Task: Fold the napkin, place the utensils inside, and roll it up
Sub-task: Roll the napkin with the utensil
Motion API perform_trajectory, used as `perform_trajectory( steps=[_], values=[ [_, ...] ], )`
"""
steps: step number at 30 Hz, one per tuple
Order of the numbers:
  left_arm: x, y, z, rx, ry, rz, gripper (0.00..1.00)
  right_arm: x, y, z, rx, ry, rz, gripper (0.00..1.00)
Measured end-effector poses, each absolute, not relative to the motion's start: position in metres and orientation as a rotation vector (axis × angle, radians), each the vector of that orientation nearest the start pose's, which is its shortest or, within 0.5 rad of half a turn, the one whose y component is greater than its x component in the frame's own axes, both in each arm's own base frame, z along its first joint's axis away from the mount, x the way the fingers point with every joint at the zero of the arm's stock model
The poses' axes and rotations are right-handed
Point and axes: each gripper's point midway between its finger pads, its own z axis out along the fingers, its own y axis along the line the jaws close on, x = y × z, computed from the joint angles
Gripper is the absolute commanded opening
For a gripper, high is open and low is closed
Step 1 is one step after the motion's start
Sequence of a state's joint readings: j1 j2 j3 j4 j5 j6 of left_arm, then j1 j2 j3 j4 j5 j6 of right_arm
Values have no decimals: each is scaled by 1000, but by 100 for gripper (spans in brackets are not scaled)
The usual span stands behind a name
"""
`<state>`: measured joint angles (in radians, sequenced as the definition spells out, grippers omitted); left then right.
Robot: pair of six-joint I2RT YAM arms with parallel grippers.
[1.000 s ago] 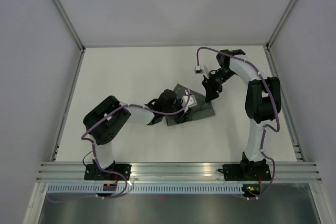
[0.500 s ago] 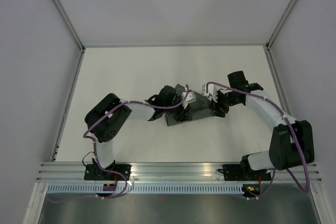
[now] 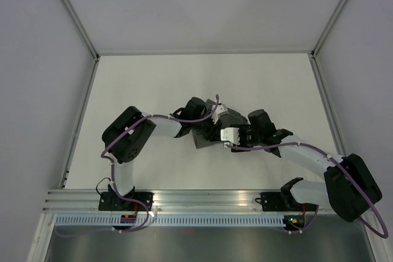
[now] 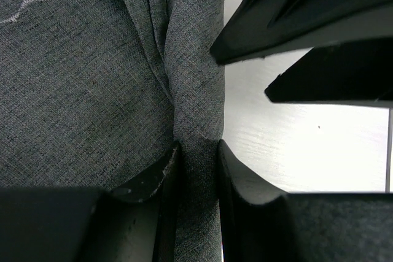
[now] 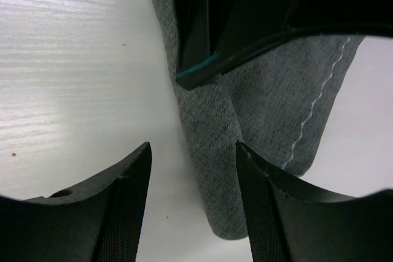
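Grey cloth first: the napkin (image 3: 204, 139) sits near the middle of the table (image 3: 147, 84), a touch toward the edge where the arms are bolted. It's no flat square, and from overhead it reads as a compact layered bundle, mostly hidden under both wrists. The left gripper (image 4: 198, 151) is clamped on a raised ridge of fabric, with the cloth squeezed between its two fingers and several pleats running up from there. You can see the pale stitched line (image 4: 37, 1) of the hem off to one side. The right gripper (image 5: 191, 151) has its fingers spread wide and isn't holding anything. It's hovering over the napkin's long edge, with that edge lying between the two fingers, right up against the other gripper. As for progress, I'd say some folding or gathering is done, since the cloth is clearly doubled over on itself. I honestly can't tell if it's a clean fold or the start of a roll. No utensils show up anywhere, not on the table and not poking out of the cloth, so I can't say if they're tucked inside or were never there. My guess is the rolling is the step in hand and it isn't finished, because the bundle looks loose and lumpy, not a tight cylinder.
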<state>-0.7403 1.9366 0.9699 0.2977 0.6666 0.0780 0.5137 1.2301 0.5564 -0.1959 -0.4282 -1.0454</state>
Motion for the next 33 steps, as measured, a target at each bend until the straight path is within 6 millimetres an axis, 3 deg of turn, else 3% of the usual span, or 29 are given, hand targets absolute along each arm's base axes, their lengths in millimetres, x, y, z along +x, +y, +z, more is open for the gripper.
perform_trajectory(
  steps=[10, 20, 25, 31, 33],
  values=[
    [254, -380, 26, 1237, 1948, -1169, 2, 246, 207, 40, -1864, 1398, 160, 62],
    [253, -380, 26, 1238, 1954, -1197, 2, 254, 212, 27, -1893, 1370, 89, 49],
    [254, -379, 25, 1238, 1956, -1210, 2, 261, 212, 28, -1895, 1346, 52, 18],
    [255, -378, 26, 1234, 1958, -1218, 12, 262, 212, 28, -1907, 1334, 36, 7],
    [255, -378, 26, 1234, 1957, -1219, 21, 262, 213, 28, -1913, 1336, 37, 4]
  ],
)
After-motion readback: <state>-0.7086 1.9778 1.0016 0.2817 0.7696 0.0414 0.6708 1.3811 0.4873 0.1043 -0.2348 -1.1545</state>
